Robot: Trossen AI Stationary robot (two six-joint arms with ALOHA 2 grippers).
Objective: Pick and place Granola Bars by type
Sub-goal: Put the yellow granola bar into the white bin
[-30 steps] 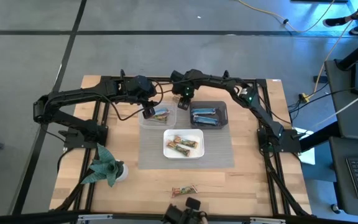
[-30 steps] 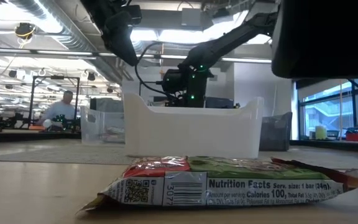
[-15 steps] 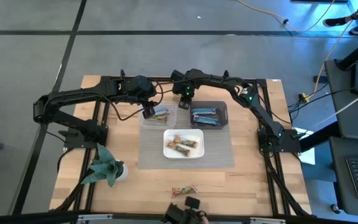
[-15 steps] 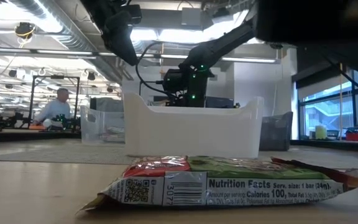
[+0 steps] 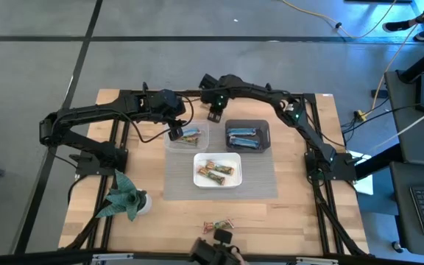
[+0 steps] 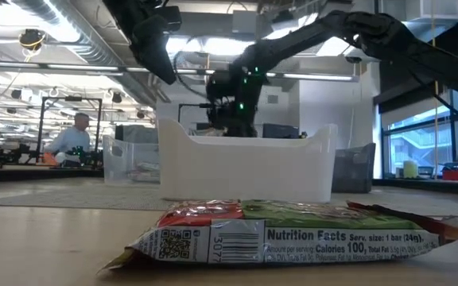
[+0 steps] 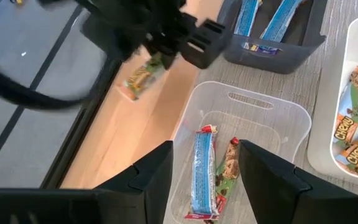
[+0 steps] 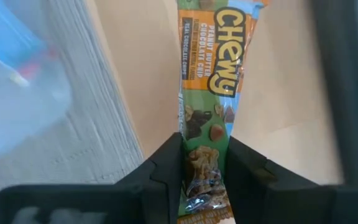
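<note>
My right gripper [image 5: 214, 115] hovers over the bare wood beyond the clear tub [image 5: 188, 137], shut on a tan, orange and green granola bar [image 8: 215, 68], also seen in the left wrist view [image 7: 142, 79]. My left gripper [image 5: 176, 133] hangs open above the clear tub [image 7: 247, 124], where a blue bar [image 7: 202, 168] and a red-green bar [image 7: 227, 171] lie flat. Blue bars lie in the dark grey tub [image 5: 247, 136]. Orange-green bars lie in the white tub [image 5: 217, 170]. One more bar [image 5: 218, 226] lies on the table near its near edge, close up in the low view [image 6: 293, 230]. My right gripper pinches the tan-orange bar between its two fingers at one short end [image 8: 205, 165]. The bar runs on along the fingers' line past their tips. It is lifted clear of the table and hangs slanting below the fingers [image 7: 166, 53].
A green paper plant figure [image 5: 124, 197] stands at the table's near left. The three tubs sit on a grey mat [image 5: 260, 180]. Black frame rails [image 5: 116, 147] run along both sides of the table. Bare wood lies between the mat and the near edge.
My right gripper has moved a little toward the table's far edge and left, away from the dark grey tub, carrying the bar with it. My left arm has stayed still over the clear tub.
</note>
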